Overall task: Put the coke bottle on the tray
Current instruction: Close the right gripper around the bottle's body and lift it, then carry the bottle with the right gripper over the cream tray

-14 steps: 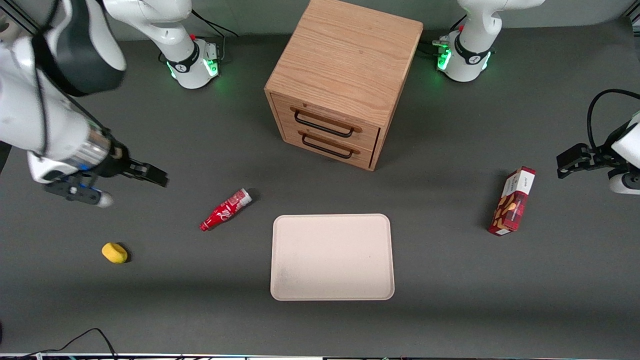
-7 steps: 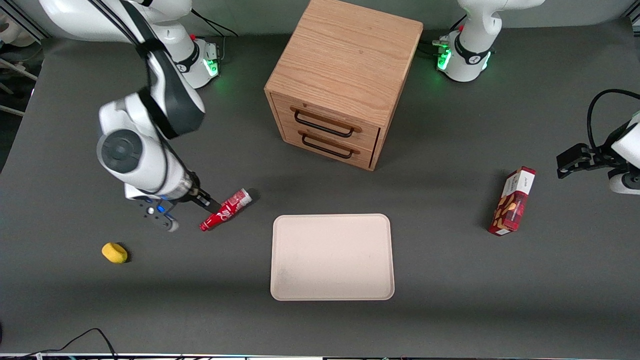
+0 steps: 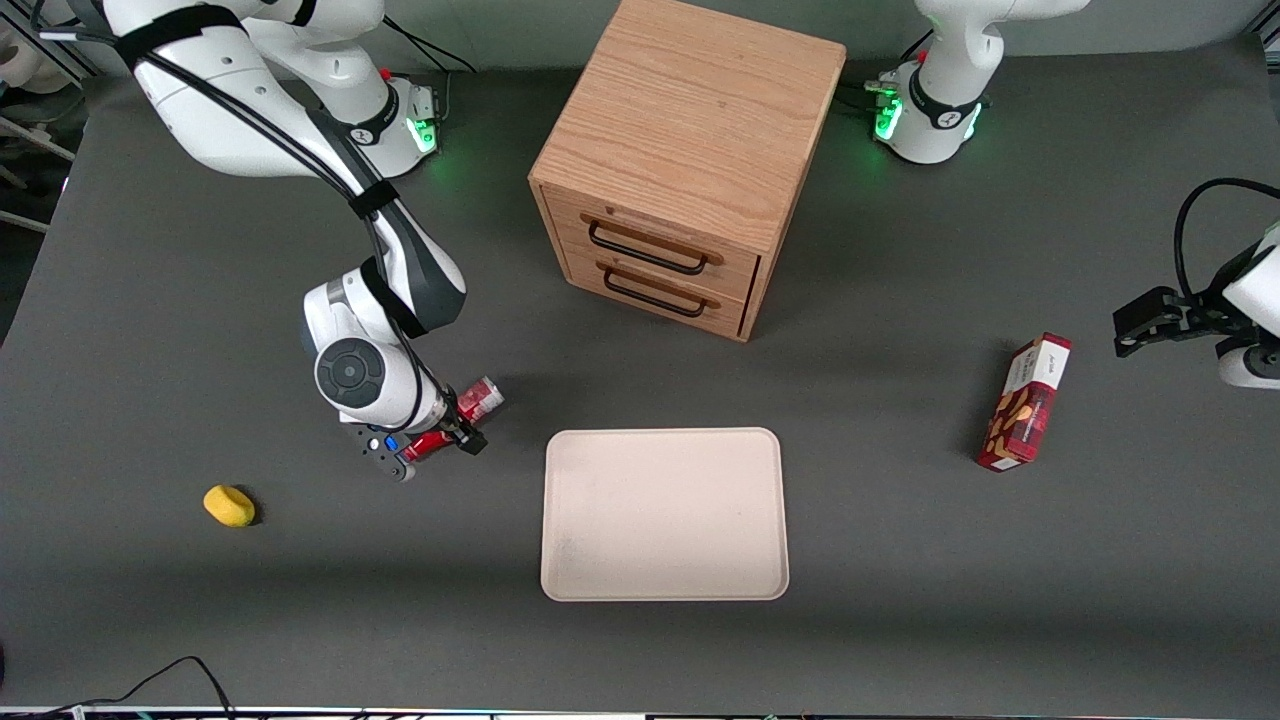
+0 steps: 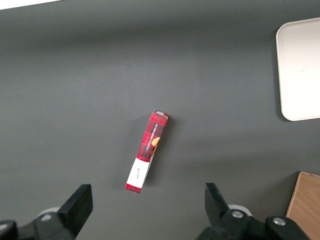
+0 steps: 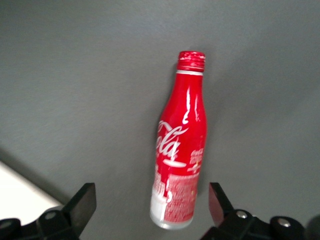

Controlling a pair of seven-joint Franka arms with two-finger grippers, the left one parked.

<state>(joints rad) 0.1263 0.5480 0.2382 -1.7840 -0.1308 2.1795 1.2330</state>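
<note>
We see the pincer [image 3: 440, 440] down low over the coke bottle [image 3: 478, 398], and its two fingers [image 5: 84, 201] are spread wide apart with nothing gripped between them. In the wrist view the bottle [image 5: 179, 150] lies between the two fingers, and we cannot tell if they touch it. The coke bottle lies on its side on the dark gray table [image 3: 900, 600], with its middle partly hidden under the pincer in the front view, its red cap end showing and its silvery base end pointing toward the wooden drawer cabinet [image 3: 690, 160]. The bottle is not on the tray [image 3: 664, 515]. The cream tray lies flat on the table near the bottle, a bit nearer to the front camera, and nothing is on it. The wooden drawer cabinet stands farther from the front camera than the tray and has two drawers with dark handles. A small yellow thing [image 3: 229, 505] lies on the table toward the working arm's end. A red snack box [image 3: 1025, 402] lies toward the parked arm's end of the table, well apart from the tray.
</note>
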